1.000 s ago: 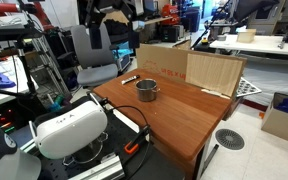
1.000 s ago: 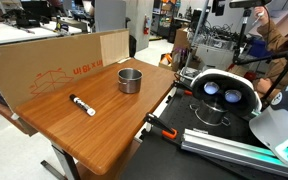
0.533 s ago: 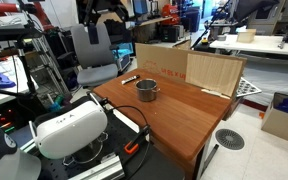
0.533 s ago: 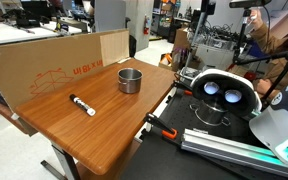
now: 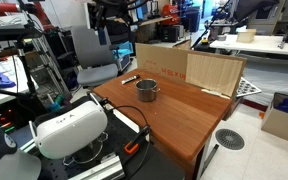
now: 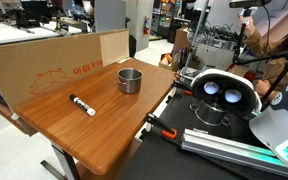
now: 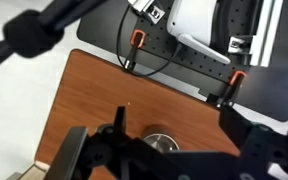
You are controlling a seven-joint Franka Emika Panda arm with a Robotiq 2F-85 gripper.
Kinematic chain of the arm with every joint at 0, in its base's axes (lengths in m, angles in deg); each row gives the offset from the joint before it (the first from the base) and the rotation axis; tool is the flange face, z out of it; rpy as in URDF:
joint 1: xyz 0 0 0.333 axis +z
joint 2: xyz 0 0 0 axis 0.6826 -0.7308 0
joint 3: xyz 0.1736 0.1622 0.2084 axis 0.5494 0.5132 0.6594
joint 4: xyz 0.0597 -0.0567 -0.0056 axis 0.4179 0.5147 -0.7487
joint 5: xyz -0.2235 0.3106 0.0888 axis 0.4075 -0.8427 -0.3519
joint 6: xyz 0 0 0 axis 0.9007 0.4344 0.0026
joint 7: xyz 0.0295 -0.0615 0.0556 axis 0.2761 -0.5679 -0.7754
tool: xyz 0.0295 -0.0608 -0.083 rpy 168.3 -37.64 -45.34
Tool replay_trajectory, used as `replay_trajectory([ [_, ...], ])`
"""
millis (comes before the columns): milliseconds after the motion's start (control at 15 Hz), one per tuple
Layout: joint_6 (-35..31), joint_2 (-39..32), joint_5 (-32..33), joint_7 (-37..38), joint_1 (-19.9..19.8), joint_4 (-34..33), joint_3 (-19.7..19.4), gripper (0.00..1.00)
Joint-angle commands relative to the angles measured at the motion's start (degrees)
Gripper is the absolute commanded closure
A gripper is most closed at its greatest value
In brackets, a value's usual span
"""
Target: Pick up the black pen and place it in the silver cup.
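Note:
The silver cup (image 5: 147, 91) stands upright on the wooden table (image 5: 184, 115). It also shows in the other exterior view (image 6: 130, 80). The black pen (image 5: 130, 78) lies flat on the table beside the cup, with a lighter end (image 6: 82, 104). My gripper (image 7: 180, 132) hangs high above the table with its jaws wide apart and nothing between them. In the wrist view the cup (image 7: 162, 142) lies far below, between the two dark fingers (image 7: 121, 125). The pen is out of the wrist view. In an exterior view the gripper (image 5: 112, 12) is a dark shape at the top edge.
A cardboard box (image 5: 184, 66) (image 6: 44, 62) stands along the table's far edge. A white device (image 5: 69, 128) (image 6: 222, 92) sits at the robot base. Black cables and orange clamps (image 5: 132, 147) (image 6: 154, 126) (image 7: 137, 40) run along the near edge. An office chair (image 5: 94, 55) stands behind.
The dark arm at the top of an exterior view has shifted slightly. The pen and cup have not moved.

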Motion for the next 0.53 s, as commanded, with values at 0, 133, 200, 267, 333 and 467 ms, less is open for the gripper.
replay_trajectory([
  [0,-0.6,-5.5,-1.2,0.6,1.0,-3.8,1.8,0.00],
  [133,-1.7,-8.2,-1.4,0.3,1.5,-5.6,2.9,0.00],
  [200,-2.2,-9.5,-1.5,-0.1,2.0,-6.6,3.4,0.00],
  [267,-3.1,-10.7,-1.8,0.1,2.2,-7.3,3.9,0.00],
  [333,-4.1,-11.9,-1.9,0.5,2.5,-8.2,4.6,0.00],
  [467,-6.3,-14.4,-2.4,0.6,3.1,-9.8,5.8,0.00],
])
